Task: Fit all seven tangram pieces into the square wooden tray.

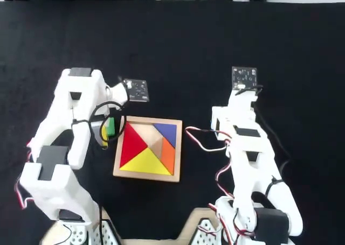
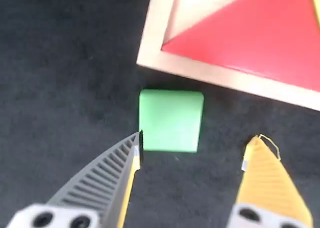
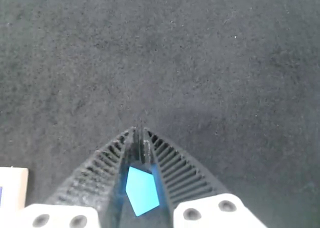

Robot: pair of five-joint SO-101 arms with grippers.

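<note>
Green square (image 2: 171, 120): lies flat on the black cloth (image 1: 188, 51), just beside the tray's outer rim, with a narrow strip of cloth between the two.
Left gripper (image 2: 197, 140): spread open, one fingertip at the square's corner, the other off to its side and apart from it.
Tray (image 1: 145, 175): between the two arms; holds a red triangle (image 1: 132, 142), yellow triangle (image 1: 144, 161), blue piece (image 1: 167, 131) and orange piece (image 1: 168, 154), with bare wood between them.
Right gripper (image 3: 139, 133): tips pressed together over bare cloth, well apart from the tray. A light blue patch sits between the jaws near their base; I cannot tell what it is.
Open room: wide dark cloth beyond the tray.
In the way: a red and white cable (image 1: 202, 140) loops between the tray and the right arm.
</note>
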